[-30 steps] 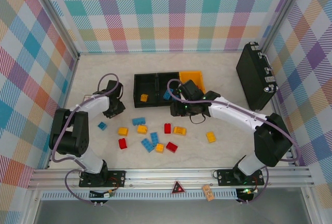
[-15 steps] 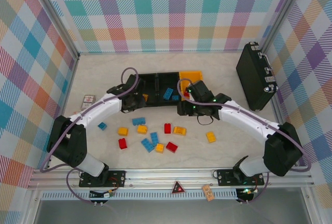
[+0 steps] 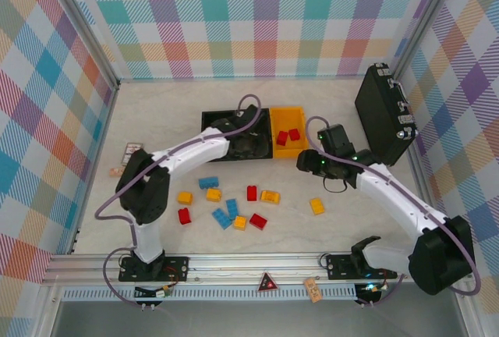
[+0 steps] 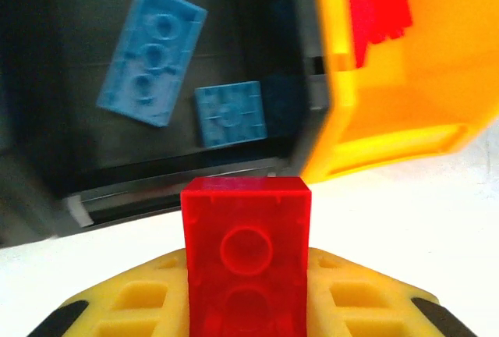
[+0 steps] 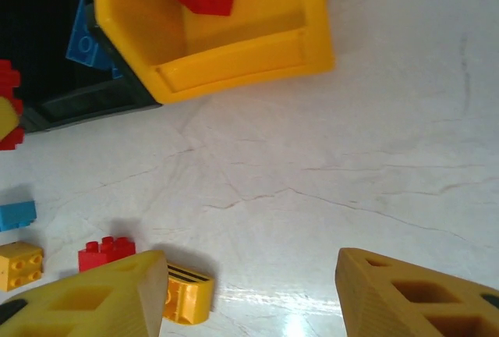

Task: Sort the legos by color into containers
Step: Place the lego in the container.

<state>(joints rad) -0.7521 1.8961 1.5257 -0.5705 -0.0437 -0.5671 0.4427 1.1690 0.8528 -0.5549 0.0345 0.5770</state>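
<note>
My left gripper (image 3: 253, 145) hangs over the front edge of the middle black container (image 3: 243, 115), shut on a red lego (image 4: 245, 255) that stands upright between its yellow fingers. Two blue legos (image 4: 152, 54) lie in that black container (image 4: 47, 118). The yellow-orange container (image 3: 290, 112) to its right holds two red legos (image 3: 288, 136). My right gripper (image 3: 309, 162) is open and empty above bare table, just right of that container (image 5: 234, 48). Several loose red, blue and yellow legos (image 3: 225, 214) lie scattered on the table in front of the containers.
A large black hard case (image 3: 385, 115) stands at the back right. A small printed card (image 3: 132, 151) lies at the left. A red lego (image 5: 106, 253) and a yellow lego (image 5: 185, 296) sit close to my right gripper's left finger (image 5: 101, 298).
My left arm swung right along the containers with the red lego, from the left black one to the middle one. My right gripper drew back to the right, away from the containers, and opened wider.
</note>
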